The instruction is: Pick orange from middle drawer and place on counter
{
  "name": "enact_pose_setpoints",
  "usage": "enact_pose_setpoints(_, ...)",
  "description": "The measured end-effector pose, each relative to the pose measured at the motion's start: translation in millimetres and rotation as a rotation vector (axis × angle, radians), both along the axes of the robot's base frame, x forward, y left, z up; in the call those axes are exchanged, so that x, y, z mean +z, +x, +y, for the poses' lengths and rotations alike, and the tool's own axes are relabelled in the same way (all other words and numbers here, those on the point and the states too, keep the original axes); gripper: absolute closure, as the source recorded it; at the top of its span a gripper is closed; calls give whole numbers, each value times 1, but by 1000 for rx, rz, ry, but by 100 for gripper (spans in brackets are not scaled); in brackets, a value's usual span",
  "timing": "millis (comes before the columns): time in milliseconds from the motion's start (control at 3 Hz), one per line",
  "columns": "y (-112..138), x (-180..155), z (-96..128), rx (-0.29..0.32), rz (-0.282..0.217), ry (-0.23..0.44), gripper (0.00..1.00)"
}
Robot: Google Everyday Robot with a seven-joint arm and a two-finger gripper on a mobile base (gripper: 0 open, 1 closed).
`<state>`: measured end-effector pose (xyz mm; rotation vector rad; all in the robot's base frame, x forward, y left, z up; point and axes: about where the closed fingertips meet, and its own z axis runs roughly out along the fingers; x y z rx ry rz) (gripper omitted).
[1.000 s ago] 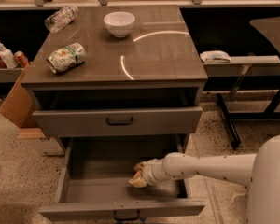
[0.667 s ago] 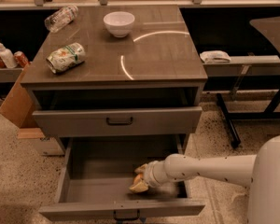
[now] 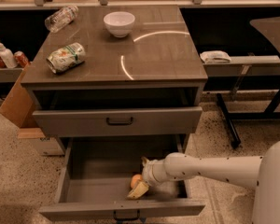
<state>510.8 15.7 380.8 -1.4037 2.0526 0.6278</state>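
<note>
The middle drawer (image 3: 98,190) stands pulled out, and the gripper (image 3: 141,186) is low inside it, near the front wall, right against the orange (image 3: 136,179). It does not hold the fruit yet. The grasp should be centred on the round fruit, so that it does not roll, and then drawn forward before rising. The drawer front (image 3: 74,121) above overhangs the way up. On the counter (image 3: 163,55) lie 1 can (image 3: 65,57), 1 bowl (image 3: 119,23) and 1 bottle (image 3: 60,17). Its right half looks the better place.
</note>
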Motion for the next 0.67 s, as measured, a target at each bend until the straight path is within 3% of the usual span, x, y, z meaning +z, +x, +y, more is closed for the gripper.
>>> enact_pose_setpoints(667,-6,-14,2,6,30,8,50)
